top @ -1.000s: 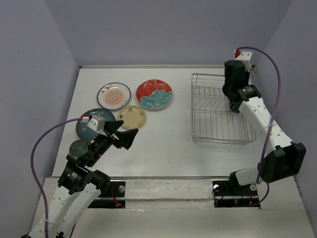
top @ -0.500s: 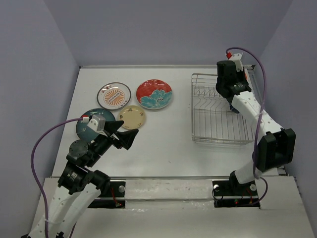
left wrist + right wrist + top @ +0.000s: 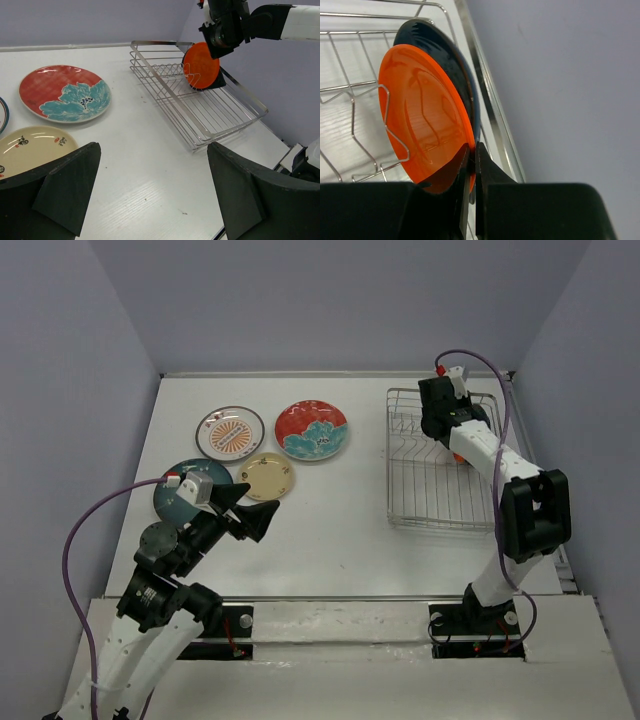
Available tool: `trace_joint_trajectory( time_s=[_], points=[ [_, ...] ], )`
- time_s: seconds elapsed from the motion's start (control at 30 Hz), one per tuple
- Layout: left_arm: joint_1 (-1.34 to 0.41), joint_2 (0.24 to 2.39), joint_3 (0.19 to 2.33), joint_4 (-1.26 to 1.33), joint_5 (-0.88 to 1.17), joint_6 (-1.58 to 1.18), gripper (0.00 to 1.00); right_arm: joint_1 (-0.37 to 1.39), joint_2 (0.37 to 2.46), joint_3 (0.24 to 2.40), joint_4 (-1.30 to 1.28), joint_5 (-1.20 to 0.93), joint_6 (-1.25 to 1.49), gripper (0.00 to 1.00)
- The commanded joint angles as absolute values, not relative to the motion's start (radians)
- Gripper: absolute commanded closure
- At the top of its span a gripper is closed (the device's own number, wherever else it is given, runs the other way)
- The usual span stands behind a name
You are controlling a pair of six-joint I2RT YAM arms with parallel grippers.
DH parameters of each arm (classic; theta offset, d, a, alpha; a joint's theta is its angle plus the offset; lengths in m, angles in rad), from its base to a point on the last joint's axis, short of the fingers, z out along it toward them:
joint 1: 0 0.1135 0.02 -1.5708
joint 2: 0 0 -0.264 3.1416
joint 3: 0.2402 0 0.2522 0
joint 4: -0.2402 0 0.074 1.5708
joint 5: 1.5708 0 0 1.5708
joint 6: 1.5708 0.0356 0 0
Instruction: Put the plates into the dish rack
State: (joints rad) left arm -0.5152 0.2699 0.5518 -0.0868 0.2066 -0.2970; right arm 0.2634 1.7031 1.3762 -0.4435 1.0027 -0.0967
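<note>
My right gripper [image 3: 472,150] is shut on the rim of the plain orange plate [image 3: 420,125], which stands upright among the slot wires of the silver dish rack [image 3: 490,100]. The dark blue plate [image 3: 445,50] stands right behind it. From above, the right gripper [image 3: 450,440] is over the rack's [image 3: 440,525] far right part, with a bit of the orange plate [image 3: 458,454] showing. My left gripper [image 3: 262,515] is open and empty above the table. The white sunburst plate [image 3: 230,433], red flowered plate [image 3: 311,430], cream plate [image 3: 266,476] and dark teal plate [image 3: 180,495] lie flat at the left.
The left wrist view shows the red plate [image 3: 65,93] and cream plate [image 3: 30,150] at the left, and the rack [image 3: 200,135] with the orange plate [image 3: 201,65] at the upper right. The side wall stands close beside the rack.
My right gripper has swung left and down over the rack, and the orange plate now shows beneath it. The left arm has not moved.
</note>
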Motion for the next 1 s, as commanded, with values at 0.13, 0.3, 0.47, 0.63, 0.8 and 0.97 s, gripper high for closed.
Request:
trace_joint_trajectory(
  time_s=[0.13, 0.3, 0.47, 0.63, 0.8, 0.97],
  points=[
    [-0.517, 0.270, 0.569, -0.034, 0.215, -0.296, 0.01, 0.273, 1.717, 1.397, -0.428, 0.982, -0.054, 0.80],
    [-0.515, 0.276, 0.568, -0.034, 0.215, -0.296, 0.01, 0.273, 1.681, 1.411, -0.454, 0.931, -0.025, 0.44],
    [-0.517, 0.287, 0.568, -0.034, 0.215, -0.296, 0.01, 0.294, 1.632, 1.436, -0.509, 0.804, 0.067, 0.34],
    [-0.509, 0.304, 0.571, -0.040, 0.198, -0.296, 0.01, 0.460, 1.598, 1.436, -0.495, 0.554, 0.169, 0.35],
    [-0.492, 0.310, 0.578, -0.057, 0.140, -0.298, 0.01, 0.616, 1.632, 1.399, -0.322, 0.221, 0.302, 0.44],
    [-0.471, 0.328, 0.587, -0.084, 0.046, -0.301, 0.01, 0.690, 1.732, 1.370, -0.090, 0.048, 0.535, 0.62]
  ],
)
